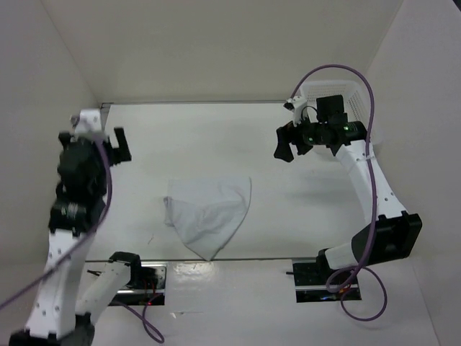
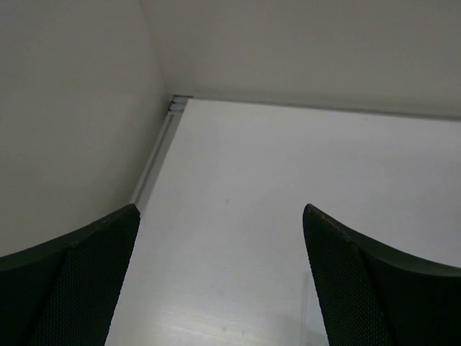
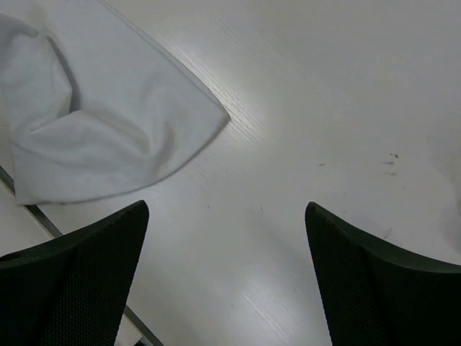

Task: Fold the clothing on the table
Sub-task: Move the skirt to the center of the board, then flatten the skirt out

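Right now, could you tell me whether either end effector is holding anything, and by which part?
Nothing is held. The left end effector and the right end effector are both open and empty; the clothing lies free on the table.

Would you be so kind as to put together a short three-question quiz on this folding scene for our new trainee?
1. True or false: the right jaws are gripping the clothing.
2. Where does the clothing lie on the table?
A. by the near edge, between the two arms
B. in the far left corner
C. in the far right corner
3. Fill in the missing word: in the wrist views, the left jaws and the right jaws both stand ____, with nothing between them.

Key: 1 false; 2 A; 3 open.
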